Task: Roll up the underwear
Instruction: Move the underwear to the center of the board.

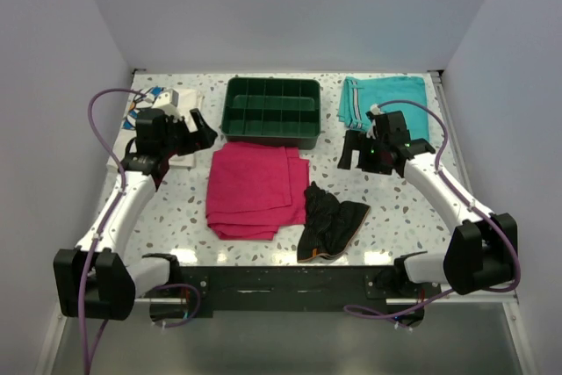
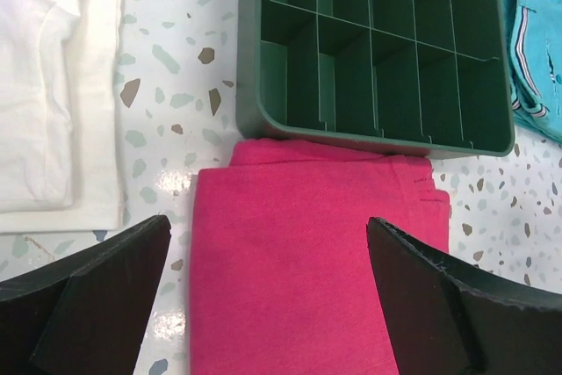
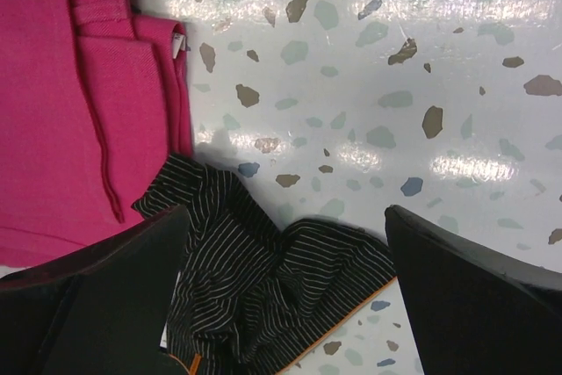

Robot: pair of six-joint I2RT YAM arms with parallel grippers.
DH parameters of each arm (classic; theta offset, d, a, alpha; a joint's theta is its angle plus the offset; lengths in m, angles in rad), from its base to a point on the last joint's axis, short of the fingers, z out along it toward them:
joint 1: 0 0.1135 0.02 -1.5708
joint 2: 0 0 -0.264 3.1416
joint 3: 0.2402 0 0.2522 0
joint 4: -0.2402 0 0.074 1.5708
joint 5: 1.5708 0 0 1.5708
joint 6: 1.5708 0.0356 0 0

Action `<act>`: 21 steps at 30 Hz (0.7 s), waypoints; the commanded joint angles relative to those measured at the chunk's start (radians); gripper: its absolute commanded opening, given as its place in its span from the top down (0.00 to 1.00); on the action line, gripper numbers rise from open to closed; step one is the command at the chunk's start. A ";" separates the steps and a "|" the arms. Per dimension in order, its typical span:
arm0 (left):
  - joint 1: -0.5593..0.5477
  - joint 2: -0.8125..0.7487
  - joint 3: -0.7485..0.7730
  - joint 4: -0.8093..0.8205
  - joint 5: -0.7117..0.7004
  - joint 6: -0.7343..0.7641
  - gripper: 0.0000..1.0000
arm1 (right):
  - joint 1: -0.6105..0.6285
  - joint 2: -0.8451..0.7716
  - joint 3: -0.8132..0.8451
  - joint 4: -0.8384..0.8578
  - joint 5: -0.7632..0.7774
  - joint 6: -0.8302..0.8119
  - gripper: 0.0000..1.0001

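While the underwear (image 1: 332, 221) lies crumpled, magenta cloth (image 1: 255, 186) touches its edge.

Am holding both arms stretched forward, elbows bent. Am holding left gripper (image 1: 200, 132) wide apart, empty. Am holding right gripper (image 1: 355, 152) likewise, wide apart, empty.

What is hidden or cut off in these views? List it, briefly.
Right wrist view: underwear runs off the bottom edge, partly behind the right claw.
Left wrist view: magenta cloth cut by the bottom edge; white cloth by the left edge.
Top view: teal shorts partly under the right arm.
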 commanded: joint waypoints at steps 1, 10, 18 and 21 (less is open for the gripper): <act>-0.003 -0.052 -0.011 0.064 -0.004 -0.001 0.00 | -0.002 -0.009 0.008 -0.005 -0.074 -0.027 0.01; -0.001 -0.072 -0.109 0.210 0.200 -0.108 0.00 | -0.002 0.005 -0.063 0.116 -0.269 0.162 0.01; -0.194 -0.002 -0.092 0.164 -0.061 -0.059 0.00 | 0.019 -0.027 -0.079 0.101 -0.284 0.150 0.01; -0.349 0.055 -0.075 0.152 -0.175 -0.088 0.00 | 0.067 -0.058 -0.076 0.063 -0.214 0.138 0.01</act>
